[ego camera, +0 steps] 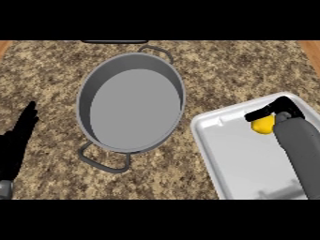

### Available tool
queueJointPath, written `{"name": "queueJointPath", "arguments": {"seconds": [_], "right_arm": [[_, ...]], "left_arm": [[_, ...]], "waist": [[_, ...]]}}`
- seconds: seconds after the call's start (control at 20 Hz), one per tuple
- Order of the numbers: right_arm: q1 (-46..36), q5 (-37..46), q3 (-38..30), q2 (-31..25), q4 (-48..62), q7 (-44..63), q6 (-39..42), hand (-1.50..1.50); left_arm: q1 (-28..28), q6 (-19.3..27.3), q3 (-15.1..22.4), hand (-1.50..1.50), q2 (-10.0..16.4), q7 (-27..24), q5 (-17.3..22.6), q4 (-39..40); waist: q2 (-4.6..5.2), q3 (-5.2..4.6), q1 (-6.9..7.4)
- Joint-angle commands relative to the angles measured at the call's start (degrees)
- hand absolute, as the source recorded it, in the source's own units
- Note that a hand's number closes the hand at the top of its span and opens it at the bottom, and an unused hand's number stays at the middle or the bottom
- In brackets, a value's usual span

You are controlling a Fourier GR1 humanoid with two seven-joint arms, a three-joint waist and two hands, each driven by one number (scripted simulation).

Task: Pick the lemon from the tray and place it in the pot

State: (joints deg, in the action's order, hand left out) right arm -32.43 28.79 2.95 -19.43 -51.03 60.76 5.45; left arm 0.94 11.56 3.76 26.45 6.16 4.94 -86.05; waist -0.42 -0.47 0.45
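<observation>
Right hand [278,108] curls its fingers round the lemon [262,126], near the one o'clock corner of the tray [239,154]. I should lift straight up first, then carry it toward ten o'clock, over the pot [131,108]. Left hand [10,145] rests open at eight o'clock.

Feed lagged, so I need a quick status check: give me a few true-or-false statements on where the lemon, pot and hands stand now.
1. The lemon lies inside the pot. False: it is over the white tray, in the right hand.
2. The right hand's fingers curl round the lemon. True.
3. The pot stands to the left of the tray. True.
4. The left hand grips a pot handle. False: it rests open at the view's left edge, fingers up, apart from the pot.
</observation>
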Motion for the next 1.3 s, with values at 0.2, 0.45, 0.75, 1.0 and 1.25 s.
{"name": "queueJointPath", "arguments": {"seconds": [0.2,0.45,0.75,1.0,1.25], "right_arm": [[-14.8,5.6,24.9,19.0,-9.3,-7.8,5.1,1.50],[-23.8,7.5,39.2,19.3,-13.9,-2.1,1.0,1.50],[-36.2,14.0,46.6,19.4,-18.0,10.0,-5.3,1.50],[-41.4,13.7,47.0,19.4,-20.7,17.0,-10.5,1.50],[-43.5,14.0,46.6,19.4,-20.0,19.1,-16.4,1.50]], "left_arm": [[-4.2,-3.5,4.5,0.00,-0.5,-0.3,-1.1,-1.1],[-5.9,-3.8,5.9,0.00,-1.4,-0.4,-2.2,1.0],[-7.5,-3.2,4.6,0.00,-1.5,2.0,-1.7,2.0],[-6.1,-1.6,4.7,0.00,-2.7,1.1,-2.7,2.8],[-7.4,-1.6,3.2,0.00,-1.8,1.7,-2.2,2.1]], "waist": [[0.92,0.16,13.54],[0.69,0.07,11.80],[-0.32,0.10,8.79],[-0.10,0.16,7.78],[0.33,0.22,6.54]]}}
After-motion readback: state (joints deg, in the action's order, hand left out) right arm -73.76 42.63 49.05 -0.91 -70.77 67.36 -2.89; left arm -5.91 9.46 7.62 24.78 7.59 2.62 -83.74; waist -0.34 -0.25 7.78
